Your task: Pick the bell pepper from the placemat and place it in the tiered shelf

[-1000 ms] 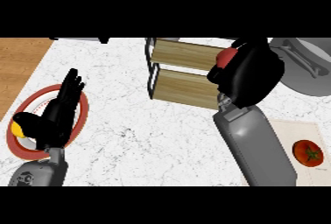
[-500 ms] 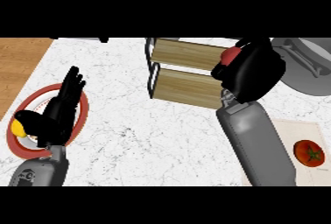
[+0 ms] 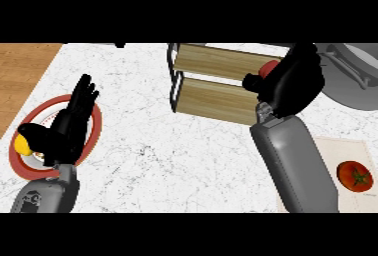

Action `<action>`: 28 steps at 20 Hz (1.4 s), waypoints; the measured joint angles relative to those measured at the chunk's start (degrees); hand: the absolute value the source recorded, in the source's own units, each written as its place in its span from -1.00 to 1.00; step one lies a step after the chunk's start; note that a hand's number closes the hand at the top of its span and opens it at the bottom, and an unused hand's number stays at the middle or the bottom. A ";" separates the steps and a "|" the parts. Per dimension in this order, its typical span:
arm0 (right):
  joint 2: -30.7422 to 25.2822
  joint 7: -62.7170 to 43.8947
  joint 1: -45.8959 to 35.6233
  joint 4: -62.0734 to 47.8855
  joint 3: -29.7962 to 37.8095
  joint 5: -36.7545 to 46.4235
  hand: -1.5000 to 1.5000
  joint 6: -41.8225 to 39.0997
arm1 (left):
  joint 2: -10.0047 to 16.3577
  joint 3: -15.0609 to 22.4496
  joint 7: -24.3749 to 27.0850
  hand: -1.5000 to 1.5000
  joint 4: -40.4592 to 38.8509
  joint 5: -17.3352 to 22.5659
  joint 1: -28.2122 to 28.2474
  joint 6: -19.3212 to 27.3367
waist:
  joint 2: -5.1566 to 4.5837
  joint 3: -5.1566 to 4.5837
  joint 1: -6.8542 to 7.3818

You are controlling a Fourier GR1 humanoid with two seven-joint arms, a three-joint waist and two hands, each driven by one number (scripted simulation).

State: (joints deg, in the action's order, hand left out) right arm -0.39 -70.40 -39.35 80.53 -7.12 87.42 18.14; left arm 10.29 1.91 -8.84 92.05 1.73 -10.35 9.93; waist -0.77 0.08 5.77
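The bell pepper [image 3: 272, 66] is off the placemat [image 3: 334, 150] and up at the right end of the tiered shelf [image 3: 218, 61], level with the upper board. Only a red sliver of it shows, because the right hand [image 3: 293, 84] has opened but still hides the rest. I can't tell whether it touches the wood yet. The risk, as I judge it, is letting go too near that right end: a round pepper set at the board's edge could roll off onto the counter [image 3: 170, 160]. A nudge from the hand could also shift the shelf's dark frame. The right forearm lies along the placemat's left edge, just beside a tomato [image 3: 354, 175], so a sideways sweep on the way out might disturb it. Room is tight on the right, where a grey round vessel [image 3: 359, 80] sits close behind the hand at the counter's far right corner. The middle of the counter is open, so that looks the safer way back. The left hand [image 3: 71, 122] rests open, fingers straight, over a red-rimmed plate [image 3: 33, 112] by the counter's left edge, with a yellow fruit [image 3: 22, 146] beside it.
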 measured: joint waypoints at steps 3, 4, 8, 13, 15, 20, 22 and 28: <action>0.02 0.12 -0.43 -0.74 -0.83 -0.69 -1.00 2.29 | -0.14 0.17 0.25 0.00 -0.06 -0.11 0.40 -0.05 | 0.10 -0.02 0.03; 0.02 0.19 -0.74 -1.06 -1.12 -0.68 -1.00 3.19 | -0.19 0.22 0.27 0.00 -0.06 -0.14 0.43 -0.06 | 0.11 -0.03 0.03; 0.04 0.32 -2.82 -0.63 -1.70 0.19 -1.00 6.44 | 0.17 -0.14 -0.25 0.00 0.50 0.04 0.81 -0.18 | 0.39 -0.05 -0.23; 0.11 0.02 -3.12 2.66 -0.93 3.56 -1.00 9.45 | 0.37 -0.74 -0.60 0.00 0.73 -0.27 1.22 0.47 | 0.96 -0.09 -1.47; 0.15 -0.24 -2.96 4.67 0.31 5.15 -1.00 10.03 | 0.57 -1.09 -0.60 0.00 0.52 -0.23 1.55 0.47 | 1.17 -0.11 -2.13; 0.32 -0.85 0.13 11.77 2.75 7.30 -1.00 10.60 | 0.87 -1.95 -0.49 0.00 0.59 -0.05 2.49 0.71 | 1.91 -0.11 -3.65; 0.39 -1.14 1.67 14.98 3.16 7.86 -1.00 10.35 | 0.78 -1.97 -0.46 0.00 0.55 -0.33 2.73 1.05 | 2.13 -0.11 -4.32; 0.39 -1.58 9.86 25.26 0.36 7.97 -1.00 9.31 | 1.05 -2.73 -0.38 0.00 0.53 -0.11 3.74 1.16 | 2.59 -0.10 -5.72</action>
State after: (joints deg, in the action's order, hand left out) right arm 0.01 -71.98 -29.50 105.79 -6.76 95.38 27.44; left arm 11.34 -0.82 -9.22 92.57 1.62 -6.61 11.09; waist 1.82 -0.03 0.05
